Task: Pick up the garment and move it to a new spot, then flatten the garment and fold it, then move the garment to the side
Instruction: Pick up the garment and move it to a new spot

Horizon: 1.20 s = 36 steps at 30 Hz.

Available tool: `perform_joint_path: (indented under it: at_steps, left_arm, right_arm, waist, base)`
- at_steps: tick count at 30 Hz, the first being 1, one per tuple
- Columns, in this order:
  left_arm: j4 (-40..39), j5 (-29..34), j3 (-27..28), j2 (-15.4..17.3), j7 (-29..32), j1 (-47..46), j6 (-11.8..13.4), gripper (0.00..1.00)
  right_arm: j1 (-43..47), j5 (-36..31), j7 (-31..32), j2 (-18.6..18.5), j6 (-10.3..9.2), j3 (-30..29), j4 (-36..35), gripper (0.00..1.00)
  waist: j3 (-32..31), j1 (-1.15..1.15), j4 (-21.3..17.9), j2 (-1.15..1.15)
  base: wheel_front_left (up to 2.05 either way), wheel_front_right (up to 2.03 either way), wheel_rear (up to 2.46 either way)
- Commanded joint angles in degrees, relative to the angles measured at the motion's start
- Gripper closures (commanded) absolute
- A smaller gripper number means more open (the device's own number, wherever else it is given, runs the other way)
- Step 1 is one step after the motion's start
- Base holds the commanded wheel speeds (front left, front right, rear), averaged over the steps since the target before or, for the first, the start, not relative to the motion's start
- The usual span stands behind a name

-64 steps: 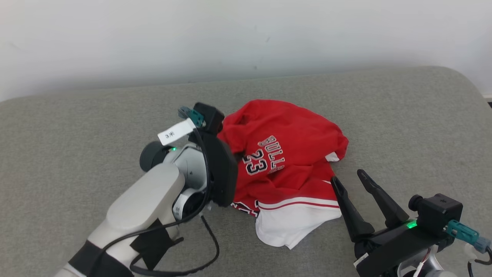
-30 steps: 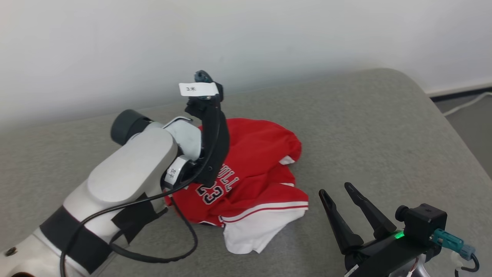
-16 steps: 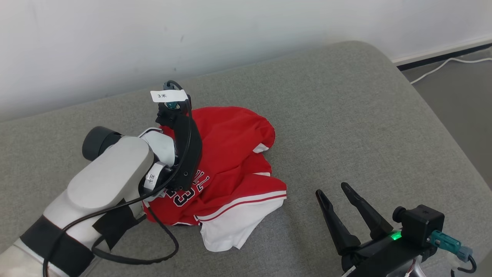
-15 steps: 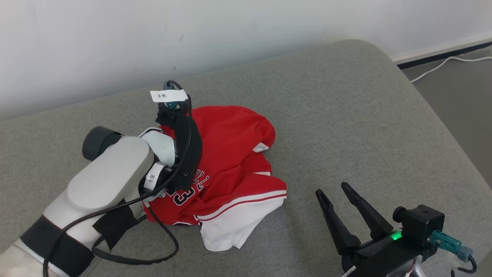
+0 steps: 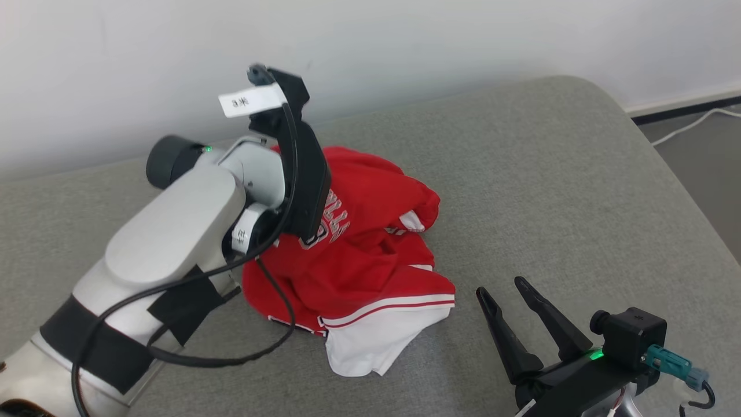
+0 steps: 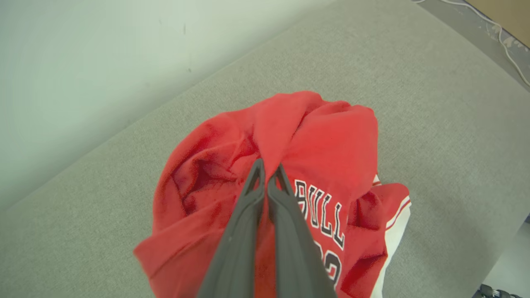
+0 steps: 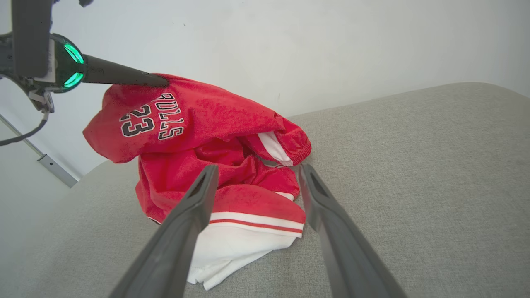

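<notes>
- Stretching under both arms, a grey fabric cushion meets a white wall. A black baseboard and a pale cable run along the floor at the far right.
- Seen from the head view, the left forearm, its black wrist mount with a white label, and a looping black cable cover the garment's left side and hide the fingers there.
- The red "BULLS 23" garment, trimmed with a white hem band, sits crumpled mid-cushion with its white edge resting on the fabric.
- The left gripper is clamped tight on a ridge of red cloth near the top of the heap, beside the lettering. In the right wrist view that pinched fold is raised off the cushion and the rest drapes below it.
- The right gripper hovers with its fingers spread wide and nothing between them, just right of the white hem and apart from the cloth.
</notes>
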Motion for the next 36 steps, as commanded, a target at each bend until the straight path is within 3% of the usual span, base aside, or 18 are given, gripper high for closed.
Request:
perform_joint_path:
  at_steps: [1, 9, 22, 29, 36]
  left_arm:
    - [-0.2, -0.3, 1.0, -0.1, -1.8, -1.2, -0.1, 1.00]
    - [-0.6, -0.4, 6.1, -1.8, -12.0, -5.5, 0.0, 1.00]
    - [1.0, 2.6, 10.6, 0.1, -26.9, -10.4, -0.5, 1.00]
    - [2.8, 2.0, 9.9, -0.9, -27.6, -9.6, -1.3, 1.00]
    - [5.7, 1.9, 10.6, 2.3, -27.8, -8.8, -0.8, 1.00]
  right_arm:
    - [0.1, -0.5, 0.1, -0.2, -0.02, -0.4, -0.1, 0.00]
    - [1.5, -0.8, 1.3, -0.2, -0.02, -0.9, -0.4, 0.00]
    - [3.3, -1.1, 2.9, -0.1, -0.02, -1.2, -1.4, 0.00]
    - [3.1, -0.7, 3.1, -0.2, -0.02, -1.2, -1.6, 0.00]
    - [3.2, -0.8, 3.1, -0.2, -0.02, -1.4, -1.9, 0.00]
  waist:
    - [-1.6, 0.00, 1.8, -0.01]
    - [-4.9, 0.00, 6.7, -0.01]
    - [-7.5, 0.00, 12.4, -0.01]
    - [-7.5, 0.00, 14.0, -0.01]
    - [-6.7, 0.00, 14.9, -0.01]
  base:
    - [0.00, 0.00, 0.00]
    - [0.00, 0.00, 0.00]
    - [0.00, 0.00, 0.00]
    - [0.00, 0.00, 0.00]
    - [0.00, 0.00, 0.00]
